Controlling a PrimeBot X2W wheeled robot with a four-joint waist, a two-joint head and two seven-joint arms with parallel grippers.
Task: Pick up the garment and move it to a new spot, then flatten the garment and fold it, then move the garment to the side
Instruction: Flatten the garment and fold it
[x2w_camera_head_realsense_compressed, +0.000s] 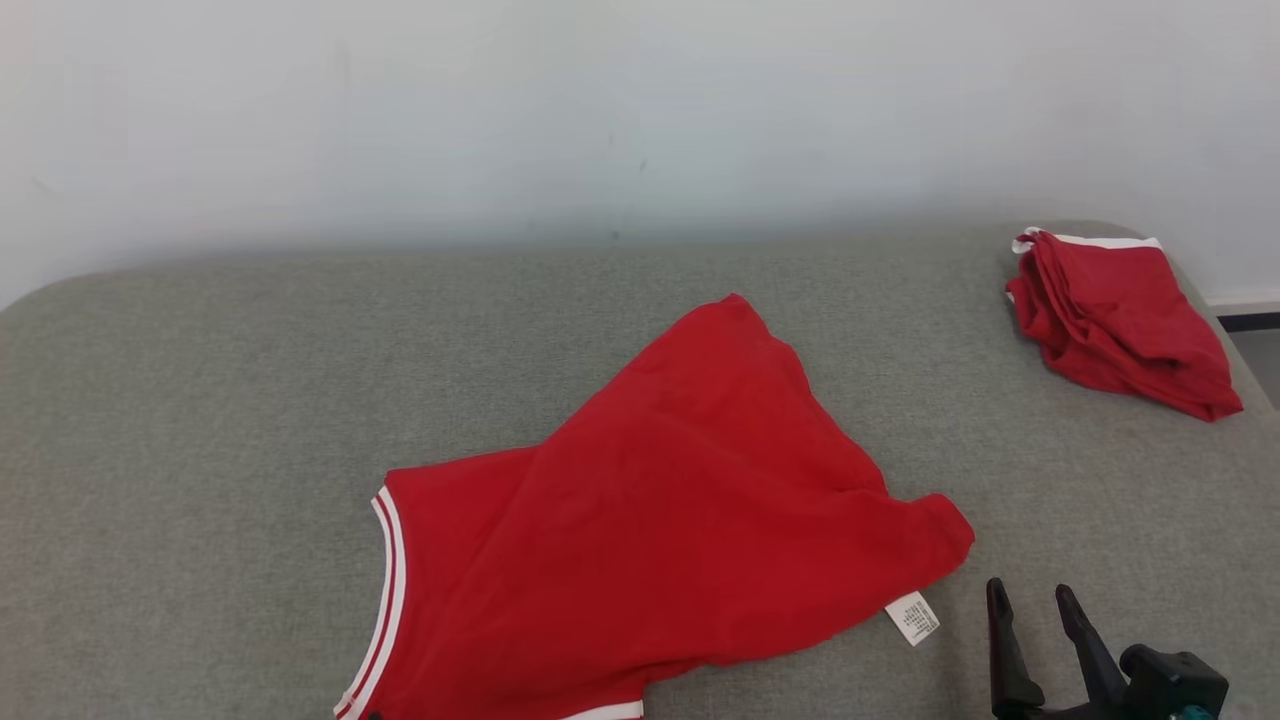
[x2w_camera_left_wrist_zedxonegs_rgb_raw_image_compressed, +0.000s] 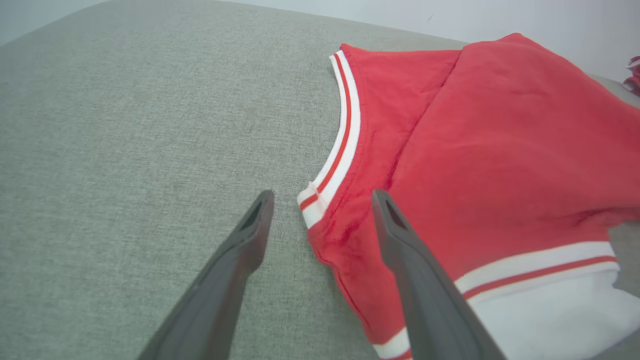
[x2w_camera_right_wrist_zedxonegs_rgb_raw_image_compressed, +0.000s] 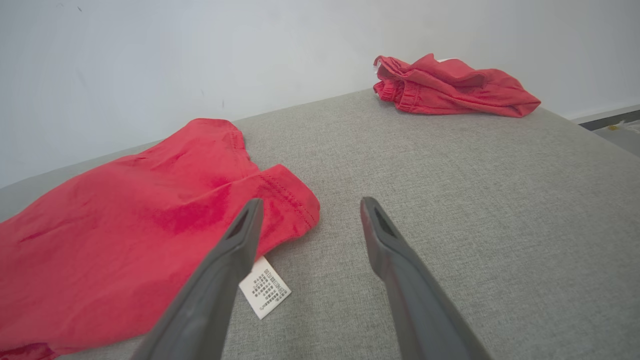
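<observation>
The left gripper, jaws spread and empty, sits at the striped trim of the red garment; the right gripper, also spread and empty, sits beside its white label; the garment lies rumpled on the grey cushion.

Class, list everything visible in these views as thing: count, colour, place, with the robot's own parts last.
garment: one, red with white-striped trim, rumpled mid-surface toward the near edge.
label: one, white, poking from the garment's right edge.
bundle: one, red cloth with white trim, far right corner.
surface: one, grey fabric, under everything.
wall: one, white, behind the surface.
left gripper: one, dark, open, at the garment's striped left edge.
right gripper: one, dark, open, beside the label.
</observation>
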